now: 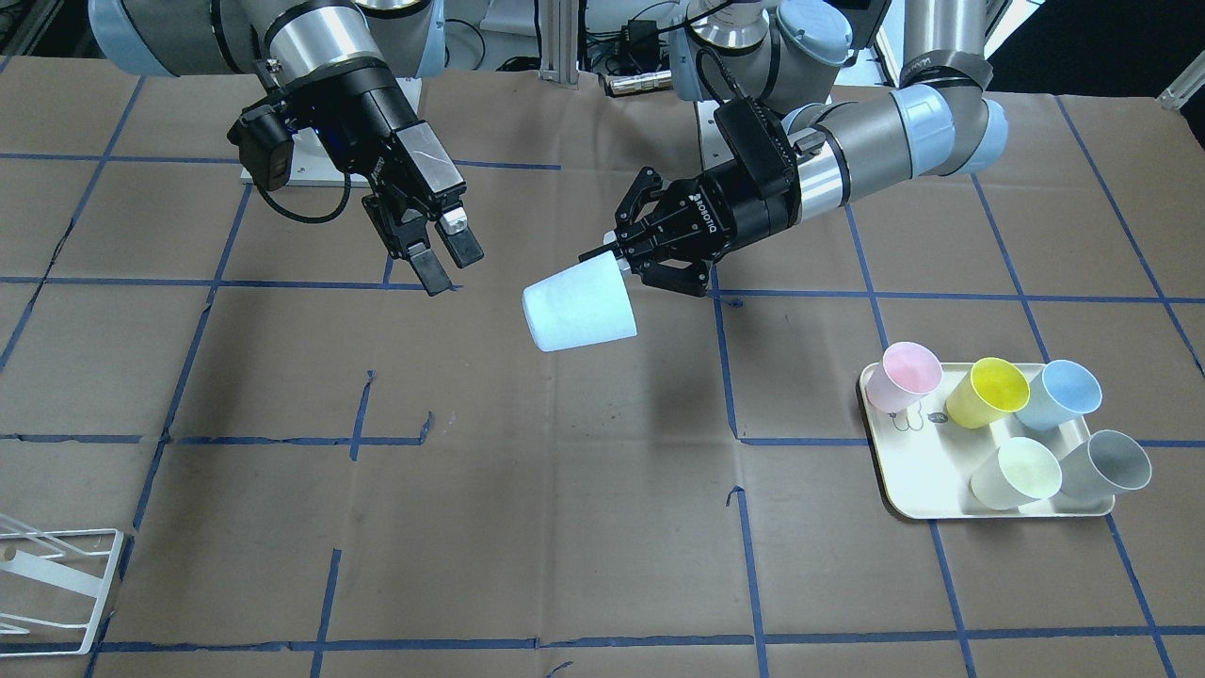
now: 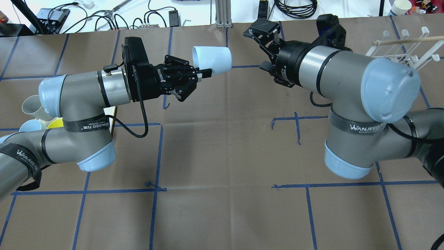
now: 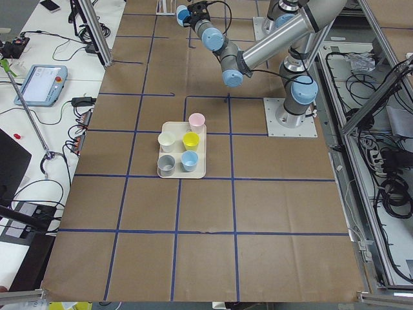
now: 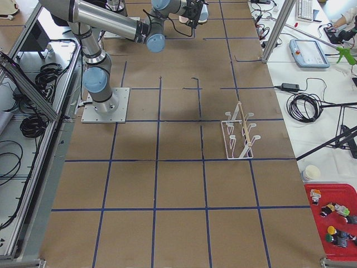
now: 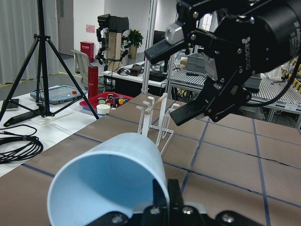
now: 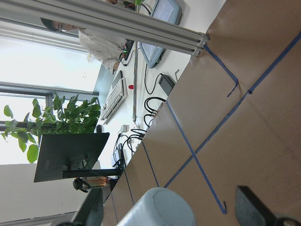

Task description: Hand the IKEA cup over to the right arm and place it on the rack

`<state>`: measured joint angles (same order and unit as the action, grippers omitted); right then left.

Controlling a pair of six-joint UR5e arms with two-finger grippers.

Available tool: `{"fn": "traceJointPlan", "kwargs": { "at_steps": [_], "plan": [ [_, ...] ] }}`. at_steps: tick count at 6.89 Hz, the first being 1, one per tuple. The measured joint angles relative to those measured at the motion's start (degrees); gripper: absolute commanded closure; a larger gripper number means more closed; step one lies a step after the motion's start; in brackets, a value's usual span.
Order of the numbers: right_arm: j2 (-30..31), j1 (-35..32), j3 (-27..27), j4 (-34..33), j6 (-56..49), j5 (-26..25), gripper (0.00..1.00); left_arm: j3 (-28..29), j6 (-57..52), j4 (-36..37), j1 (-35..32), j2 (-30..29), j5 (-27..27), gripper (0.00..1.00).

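A pale blue IKEA cup (image 1: pixel 579 306) hangs on its side above the table's middle, and my left gripper (image 1: pixel 612 252) is shut on its rim. The overhead view shows the same cup (image 2: pixel 212 60) just past the left gripper (image 2: pixel 204 73). My right gripper (image 1: pixel 450 266) is open, its two flat paddle fingers spread, a short gap from the cup's base and not touching it. Its wrist view shows the cup's base (image 6: pixel 162 207) low between the fingers (image 6: pixel 254 212). The white wire rack (image 1: pixel 56 589) stands on the table on my right side, also as the rack (image 4: pixel 240 137).
A cream tray (image 1: pixel 904 471) on my left side holds several coloured cups: pink (image 1: pixel 904 375), yellow (image 1: pixel 988 391), blue (image 1: pixel 1059 395), pale green (image 1: pixel 1017 474), grey (image 1: pixel 1106 464). Brown paper with blue tape lines covers the table. Cables and stands lie beyond the far edge.
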<state>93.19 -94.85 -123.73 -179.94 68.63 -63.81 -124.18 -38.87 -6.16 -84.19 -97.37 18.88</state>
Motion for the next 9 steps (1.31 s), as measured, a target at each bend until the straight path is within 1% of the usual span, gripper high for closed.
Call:
{"fn": "traceJointPlan", "kwargs": {
  "at_steps": [1, 2, 3, 4, 7, 9],
  "plan": [
    [0.07, 0.01, -2.58, -4.88, 5.64, 0.0, 0.01, 0.0, 0.31, 0.12, 0.0, -0.12, -0.04, 1.0],
    [-0.04, 0.0, -4.03, -8.96, 11.94, -0.02, 0.01, 0.0, 0.47, 0.16, -0.01, -0.13, -0.06, 1.0],
    [-0.3, -0.04, -4.78, -12.2, 16.79, -0.11, 0.01, -0.01, 0.52, 0.18, -0.01, -0.12, -0.07, 1.0],
    [-0.76, -0.09, -5.47, -14.54, 19.2, -0.16, 0.01, -0.01, 0.66, 0.2, -0.01, -0.11, -0.07, 1.0],
    [-4.77, -0.19, -6.28, -21.07, 20.4, -0.58, 0.02, -0.01, 2.02, 1.32, 0.0, -0.2, -0.07, 1.0],
    [-5.88, -0.53, -6.48, -24.52, 20.4, -1.16, 0.02, -0.01, 2.73, 1.69, -0.01, -0.26, -0.07, 1.0]
  ]
}}
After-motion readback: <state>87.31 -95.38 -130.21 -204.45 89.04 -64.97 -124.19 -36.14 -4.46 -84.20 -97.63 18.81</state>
